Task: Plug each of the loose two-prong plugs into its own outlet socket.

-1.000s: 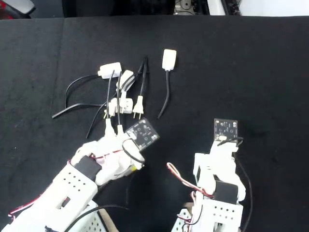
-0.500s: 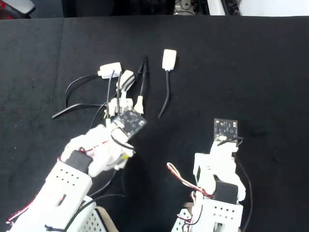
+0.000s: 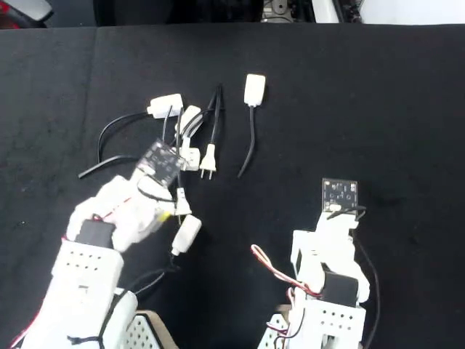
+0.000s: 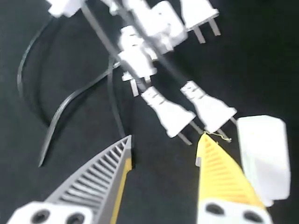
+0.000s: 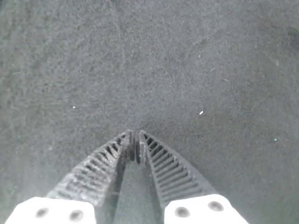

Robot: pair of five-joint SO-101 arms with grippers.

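From above, you see a white rectangular socket block (image 3: 187, 233) lying on the black felt-like tabletop (image 3: 392, 109). Two small white two-prong plugs (image 3: 181, 202) lie just beside it, and thin black cords (image 3: 251, 142) trail farther off beyond them.

In the left wrist view, your left hand (image 4: 166, 139) hangs released, holding nothing. The two plugs lie just past its tips, and the socket block sits just beside the yellow finger (image 4: 219, 172). These plugs look light, hard and slick, so they may skate while the cords tug back. Pinch one across the flat sides of its moulded body, never by prongs or cord.

In the right wrist view, your right hand (image 5: 134, 137) is clenched on nothing above bare tabletop, well apart from the socket block, which probably needs bracing.
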